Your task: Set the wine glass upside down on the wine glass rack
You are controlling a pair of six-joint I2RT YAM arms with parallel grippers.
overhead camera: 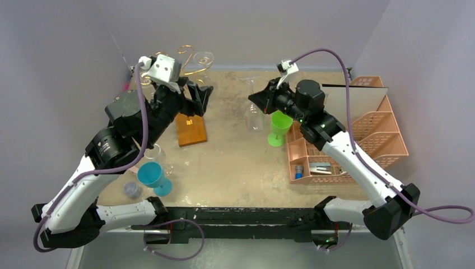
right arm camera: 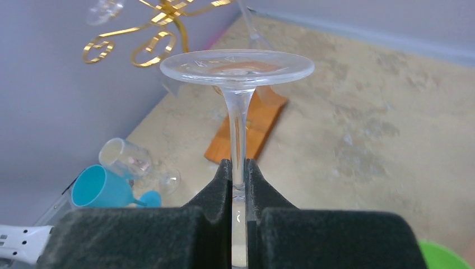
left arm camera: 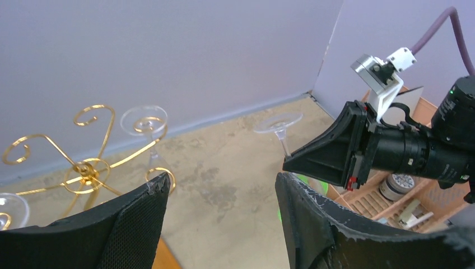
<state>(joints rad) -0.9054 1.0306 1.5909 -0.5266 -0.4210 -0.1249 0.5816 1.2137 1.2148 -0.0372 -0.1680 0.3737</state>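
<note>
Lowest in the top view, a teal cup [overhead camera: 150,174] stood upright. A clear glass [overhead camera: 159,156] just behind it was hard to tell from the pale bench [overhead camera: 235,162]. At lower right, the pink organiser [overhead camera: 358,140] was partly covered by the right arm [overhead camera: 358,162].

That arm reached up and left toward mid-frame. The right gripper [overhead camera: 253,102] had its fingers [right arm camera: 221,185] pinched narrow on the stem of the wine glass [right arm camera: 237,67]. The foot was uppermost. The bowl was cut off at the wrist view's lower edge and showed only faintly from above, beside a green cup [overhead camera: 278,128].

The left arm [overhead camera: 84,179] bent up toward upper left. The left gripper [left arm camera: 221,224] was empty, its fingers wide apart.

Beyond them stood the wine glass rack [overhead camera: 190,130], its gold curls thin and hard to trace. Another glass [left arm camera: 144,120] sat foot-up among them. The held wine glass was well apart from the rack, to its right in the frame.
</note>
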